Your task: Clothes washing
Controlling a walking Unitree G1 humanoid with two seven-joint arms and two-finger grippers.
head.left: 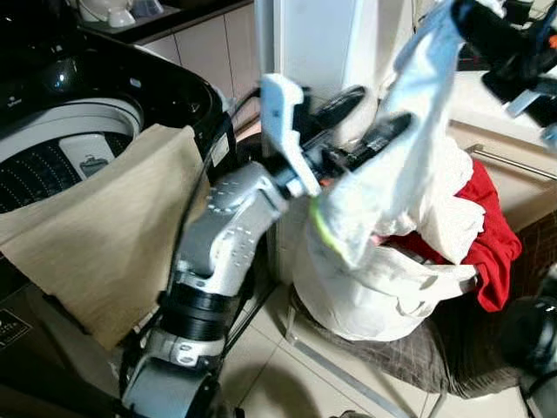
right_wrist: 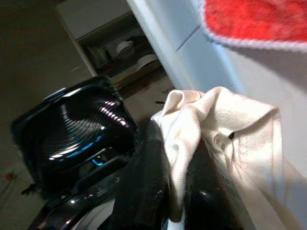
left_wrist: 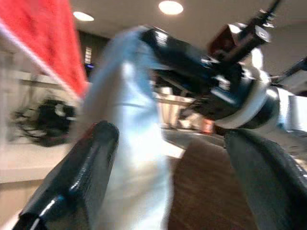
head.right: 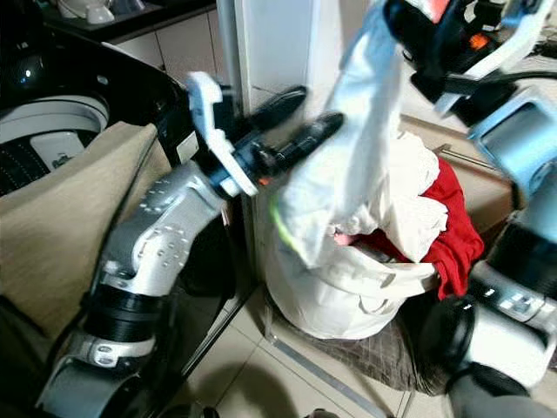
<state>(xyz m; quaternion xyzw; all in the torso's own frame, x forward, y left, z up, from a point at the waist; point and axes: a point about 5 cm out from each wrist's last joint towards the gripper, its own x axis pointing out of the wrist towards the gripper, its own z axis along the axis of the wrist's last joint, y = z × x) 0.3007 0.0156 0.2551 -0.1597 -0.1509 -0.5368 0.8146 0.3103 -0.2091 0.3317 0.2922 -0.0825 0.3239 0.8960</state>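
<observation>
A pale white-blue garment (head.left: 409, 113) hangs in the air above the laundry basket (head.left: 374, 300). My right gripper (head.left: 474, 22) is shut on its top end; in the right wrist view the white cloth (right_wrist: 216, 124) is pinched between the two black fingers (right_wrist: 148, 182). My left gripper (head.left: 365, 117) is open and reaches from the left, level with the middle of the hanging garment. In the left wrist view its fingers (left_wrist: 81, 177) stand wide apart with the garment (left_wrist: 129, 143) just beyond them. The black top-loading washing machine (head.left: 70, 131) stands at the left, lid up.
A beige cloth (head.left: 104, 226) is draped over the machine's front edge. The white basket holds white clothes and a red garment (head.left: 496, 235) hanging over its right side. A white pillar (head.left: 313, 43) rises between machine and basket. Tiled floor (head.left: 287, 374) lies below.
</observation>
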